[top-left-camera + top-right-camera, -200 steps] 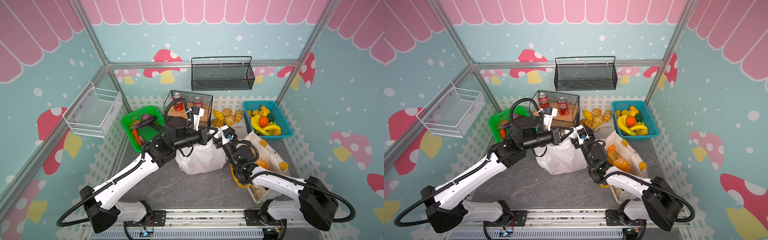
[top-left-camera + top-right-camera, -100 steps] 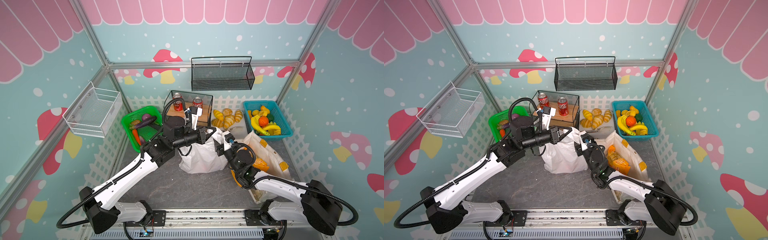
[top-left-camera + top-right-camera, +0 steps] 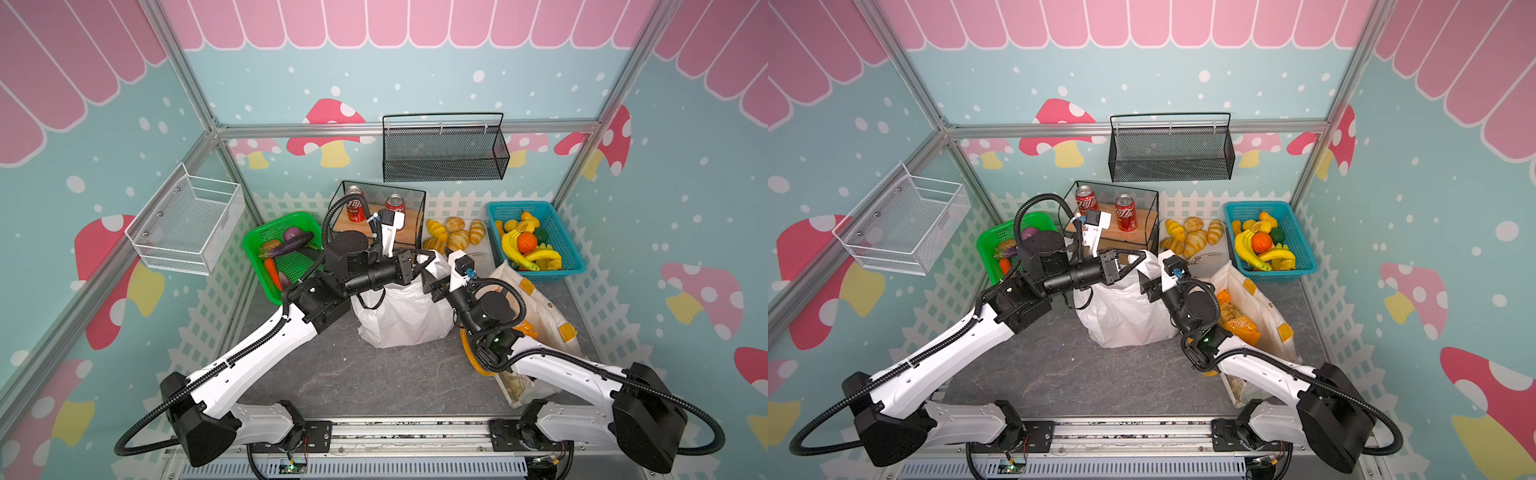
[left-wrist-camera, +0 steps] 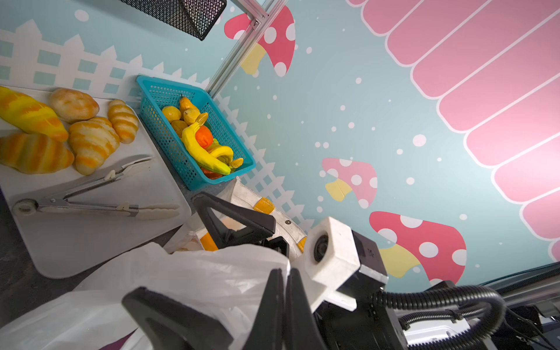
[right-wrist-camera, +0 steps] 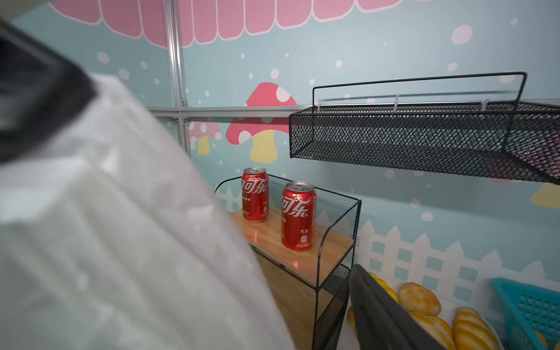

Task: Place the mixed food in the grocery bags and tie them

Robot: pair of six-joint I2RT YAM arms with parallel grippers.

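White plastic bag (image 3: 403, 320) stands just before the can shelf (image 3: 411, 232), held at its mouth.
In both top views the left gripper (image 3: 424, 264) pinches the bag's top and the right gripper (image 3: 1148, 286) is spread. Left wrist: fingers (image 4: 274, 303) pressed together on plastic. Right wrist: jaws apart, plastic between.

Left gripper (image 3: 1140, 261) pinching white plastic bag (image 3: 1125, 320), right gripper (image 3: 1147, 286) beside it

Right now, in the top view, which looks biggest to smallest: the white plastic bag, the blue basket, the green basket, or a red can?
1. white plastic bag and blue basket: about alike, bag partly hidden.
2. green basket, partly behind an arm.
3. red can.
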